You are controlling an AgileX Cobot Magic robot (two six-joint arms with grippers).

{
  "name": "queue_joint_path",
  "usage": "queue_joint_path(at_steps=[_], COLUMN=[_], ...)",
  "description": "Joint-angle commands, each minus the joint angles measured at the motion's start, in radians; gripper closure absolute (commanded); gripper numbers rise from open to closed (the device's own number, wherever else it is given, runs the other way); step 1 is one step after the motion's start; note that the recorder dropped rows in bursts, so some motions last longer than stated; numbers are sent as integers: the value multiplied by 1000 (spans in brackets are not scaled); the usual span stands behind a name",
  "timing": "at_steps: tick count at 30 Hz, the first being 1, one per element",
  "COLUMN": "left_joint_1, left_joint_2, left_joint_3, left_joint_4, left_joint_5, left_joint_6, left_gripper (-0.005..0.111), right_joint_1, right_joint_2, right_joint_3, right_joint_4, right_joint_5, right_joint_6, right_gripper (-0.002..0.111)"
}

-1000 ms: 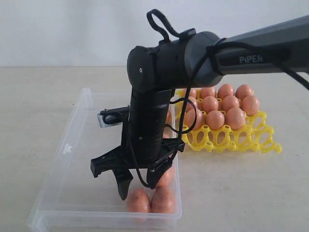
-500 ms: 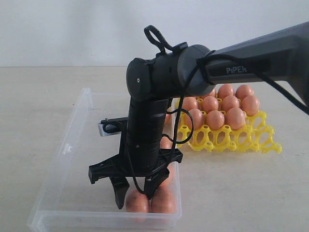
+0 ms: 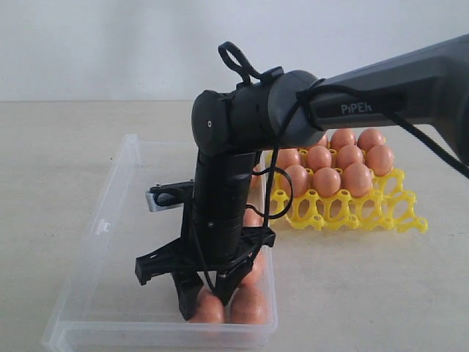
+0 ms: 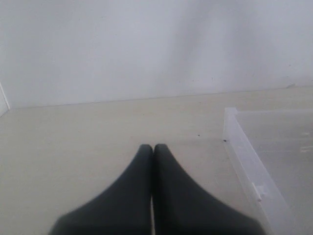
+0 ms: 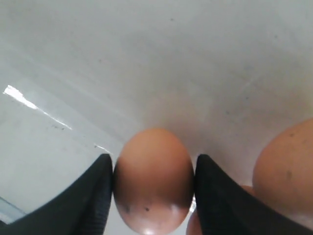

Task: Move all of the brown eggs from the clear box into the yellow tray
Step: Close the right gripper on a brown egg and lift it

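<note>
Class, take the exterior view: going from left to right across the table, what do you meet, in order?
The clear box, its left wall → right hand closed around the pinched egg → loose egg beside it → yellow tray carrying its tray eggs.

All three views share the clear box (image 3: 110, 220), right wrist view closest.

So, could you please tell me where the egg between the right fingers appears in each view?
Exterior: egg low, left of centre, between the right fingers, at the box's near end.
Left wrist: not in it; only the box's rim shows.
Right wrist: bottom centre, fingers touching both sides.
Shared landmark: the clear box.
</note>
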Motion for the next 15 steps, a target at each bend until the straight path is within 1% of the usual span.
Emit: queue_joint_path(at_steps=[1, 5, 8, 10, 13, 15], left_joint_1=[-2, -2, -2, -2, -2, -2], left_joint_2=[-1, -1, -1, -1, -1, -1], left_joint_3=[3, 3, 3, 3, 3, 3], left_joint_4=[4, -7, -7, -7, -24, -60], left_joint_5=[21, 44, 60, 65, 82, 94], left_joint_6=[0, 0, 0, 0, 0, 0], left_gripper=[111, 111, 111, 111, 111, 111], right_joint_1=[-1, -1, -1, -1, -1, -1], right_joint_2=[-1, -3, -10, -10, -7, -5], right_joint_3=[-7, -50, -51, -51, -51, -51], right_joint_4=[-2, 4, 16, 18, 19, 17], right_joint_5=[-112, -287, -473, -566, -654, -676], right_joint_6=[-137, -155, -151, -128, -117, -129], right_gripper=[108, 108, 108, 108, 108, 108])
